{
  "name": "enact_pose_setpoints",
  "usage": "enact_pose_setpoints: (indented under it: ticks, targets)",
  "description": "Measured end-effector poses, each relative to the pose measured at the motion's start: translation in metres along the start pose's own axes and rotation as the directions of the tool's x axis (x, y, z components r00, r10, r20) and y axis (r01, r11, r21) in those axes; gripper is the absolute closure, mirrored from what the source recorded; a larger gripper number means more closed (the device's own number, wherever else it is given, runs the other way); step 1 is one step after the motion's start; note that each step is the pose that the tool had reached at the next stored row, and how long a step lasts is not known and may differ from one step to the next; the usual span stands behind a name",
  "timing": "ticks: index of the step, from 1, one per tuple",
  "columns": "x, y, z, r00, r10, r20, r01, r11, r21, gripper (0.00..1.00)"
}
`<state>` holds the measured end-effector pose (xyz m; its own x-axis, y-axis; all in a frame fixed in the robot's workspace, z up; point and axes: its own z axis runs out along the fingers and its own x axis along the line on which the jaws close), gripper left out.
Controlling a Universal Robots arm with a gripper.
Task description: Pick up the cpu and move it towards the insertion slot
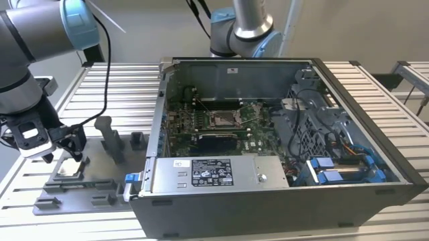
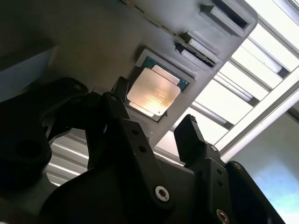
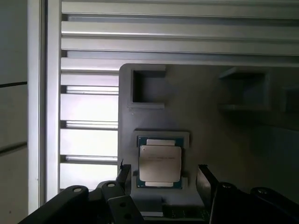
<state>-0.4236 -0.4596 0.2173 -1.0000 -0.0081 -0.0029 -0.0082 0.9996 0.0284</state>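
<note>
Exterior view shows the arm (image 1: pixel 27 75) bent down at the exterior view's left, its gripper (image 1: pixel 64 151) pointing down over the grey tray (image 1: pixel 100 183), well apart from the insertion slot (image 1: pixel 223 118) inside the open computer case (image 1: pixel 268 211). Both wrist views show up close the cpu (image 3: pixel 160 163) (image 2: pixel 153 94) lying flat in a tray pocket, with the fingers (image 3: pixel 204 179) spread wide, one each side, holding nothing.

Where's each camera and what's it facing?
Exterior view: off the arm, looking down on the open computer case, insertion slot and grey tray; gripper at the exterior view's left.
First wrist view: on the wrist, facing the cpu in the tray; open fingers either side.
Second wrist view: on the wrist, facing the cpu obliquely.
Shared: cpu and gripper.
</note>
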Motion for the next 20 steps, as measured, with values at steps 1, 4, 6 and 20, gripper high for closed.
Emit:
enact_pose_setpoints:
  ticks: [1,4,6,20]
  targets:
    - [0.0000,-0.0005,0.0014,1.0000,0.000,-0.0002,0.000,1.0000,0.0001,0.00]
    - [0.0002,-0.0012,0.0066,1.0000,0.000,0.0000,0.000,1.0000,0.0000,0.00]
    - [0.0002,-0.0014,0.0099,1.0000,0.000,-0.0001,0.000,1.0000,0.0000,0.00]
    - [0.0020,-0.0019,0.0255,1.0000,0.000,0.0000,0.000,1.0000,0.0000,0.00]
